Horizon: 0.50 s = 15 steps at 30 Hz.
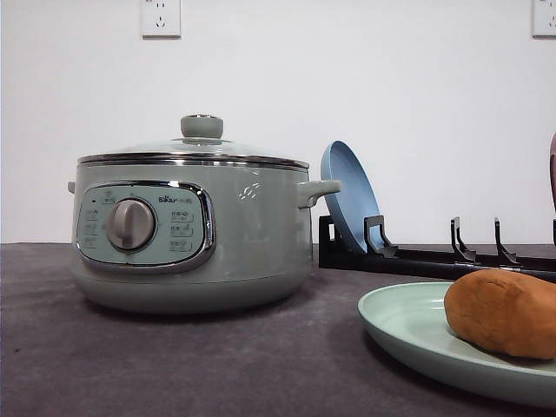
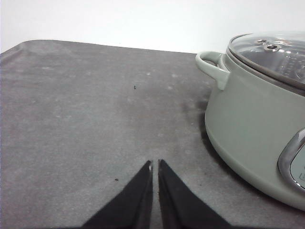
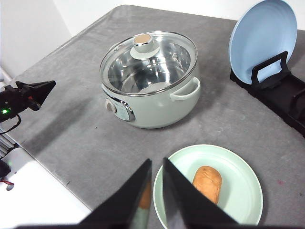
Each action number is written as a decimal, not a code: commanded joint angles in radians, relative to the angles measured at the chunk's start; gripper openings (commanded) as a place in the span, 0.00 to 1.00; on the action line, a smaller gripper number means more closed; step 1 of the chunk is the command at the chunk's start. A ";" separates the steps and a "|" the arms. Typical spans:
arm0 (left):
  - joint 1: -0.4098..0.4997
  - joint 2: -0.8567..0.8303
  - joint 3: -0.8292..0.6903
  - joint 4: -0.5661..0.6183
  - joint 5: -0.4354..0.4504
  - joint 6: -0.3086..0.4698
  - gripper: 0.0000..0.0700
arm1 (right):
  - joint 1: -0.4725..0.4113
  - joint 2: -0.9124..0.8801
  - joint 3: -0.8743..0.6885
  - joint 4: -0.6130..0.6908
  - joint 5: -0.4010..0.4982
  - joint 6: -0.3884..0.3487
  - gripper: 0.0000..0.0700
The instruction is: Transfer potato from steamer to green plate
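**A:** Where is the potato (image 3: 207, 183), and why there?

**B:** It lies on the green plate (image 3: 243, 198), close to the middle. The steamer (image 3: 152, 107) has its glass lid (image 3: 167, 62) seated, and through the glass the basket looks empty. I judge the transfer as good as done.

**A:** And the claws?

**B:** The right gripper hangs high above the plate's rim with its fingers nearly together, a thin gap between them, holding nothing. The left gripper (image 2: 155, 167) sits low over bare table beside the steamer, fingers likewise almost touching and empty.

**A:** Room to move?

**B:** Plenty on the left: open grey tabletop (image 2: 86, 119) out to its far edge, with the steamer's side handle (image 2: 212, 67) the nearest obstacle. On the right it is tighter. The black dish rack (image 3: 281, 95) holding the blue plate (image 3: 262, 38) stands behind the green plate, well apart from it, and the steamer is near the plate's far rim. Lifting straight up looks the safest exit.
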 commanded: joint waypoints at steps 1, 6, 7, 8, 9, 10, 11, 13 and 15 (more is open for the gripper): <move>0.002 -0.002 -0.021 -0.005 -0.006 0.010 0.02 | 0.006 0.006 0.019 0.006 -0.002 -0.011 0.05; 0.002 -0.001 -0.021 -0.005 -0.006 0.010 0.02 | 0.006 0.006 0.019 0.006 -0.002 -0.012 0.05; 0.002 -0.001 -0.021 -0.005 -0.006 0.010 0.02 | 0.006 0.006 0.019 0.006 -0.002 -0.012 0.05; 0.002 -0.001 -0.021 -0.005 -0.006 0.010 0.02 | 0.006 0.006 0.019 0.006 -0.002 -0.011 0.05; 0.002 -0.001 -0.021 -0.005 -0.006 0.010 0.02 | 0.006 0.006 0.019 0.006 -0.002 -0.011 0.05; 0.002 -0.001 -0.021 -0.005 -0.006 0.010 0.02 | 0.006 0.006 0.019 0.006 -0.002 -0.011 0.05; 0.002 -0.001 -0.021 -0.005 -0.006 0.010 0.02 | 0.006 0.006 0.019 0.005 -0.002 -0.011 0.05; 0.002 -0.001 -0.021 -0.005 -0.006 0.010 0.02 | 0.006 0.006 0.019 0.006 -0.002 -0.011 0.05; 0.002 -0.001 -0.021 -0.005 -0.006 0.010 0.02 | 0.006 0.006 0.019 0.006 -0.002 -0.011 0.05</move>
